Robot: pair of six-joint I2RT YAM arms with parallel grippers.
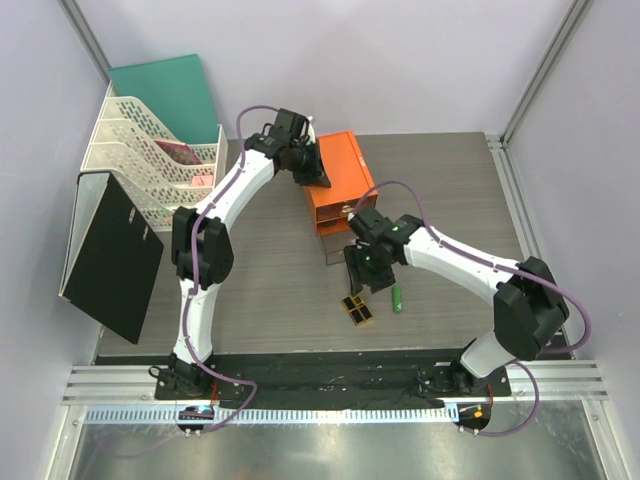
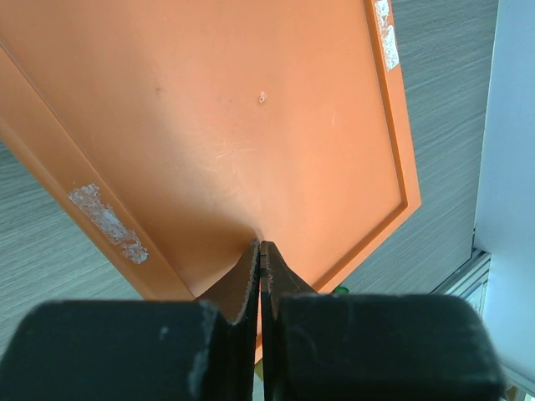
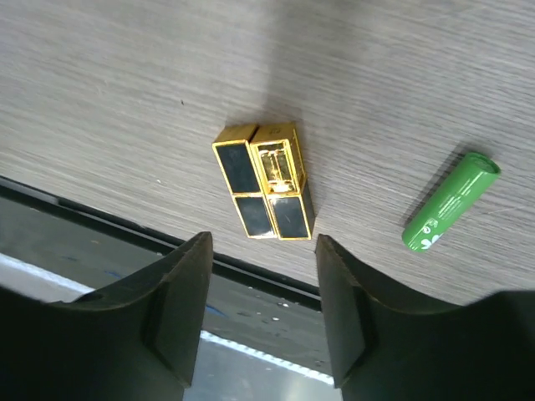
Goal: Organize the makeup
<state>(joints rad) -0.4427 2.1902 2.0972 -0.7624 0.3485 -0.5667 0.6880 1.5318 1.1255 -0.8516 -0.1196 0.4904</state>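
The left tool is fully closed and holds nothing. Its tips press on the flat top of the orange box, which stands in the upper middle of the top view. I judge that it is there to keep the box steady, so the box does not slide while the other arm works at its front. Below the box a darker part stands out, maybe a pulled-out drawer, but I cannot tell for sure.

The right tool is about half open and empty. It hangs above the worktop, just below the middle of the top view. In the right wrist view the two lipstick cases lie in line with the gap between its jaws, so I think it is lining up to pick one.

The lipstick cases are square sticks, black with gold edges. They lie flat, side by side and touching, in the centre of the right wrist view. The right one shows a shiny gold section in its upper half. The green tube lies at the right of that view, apart from the cases and tilted, with a small white print near its lower end. All three are on the bare worktop, not yet put away.
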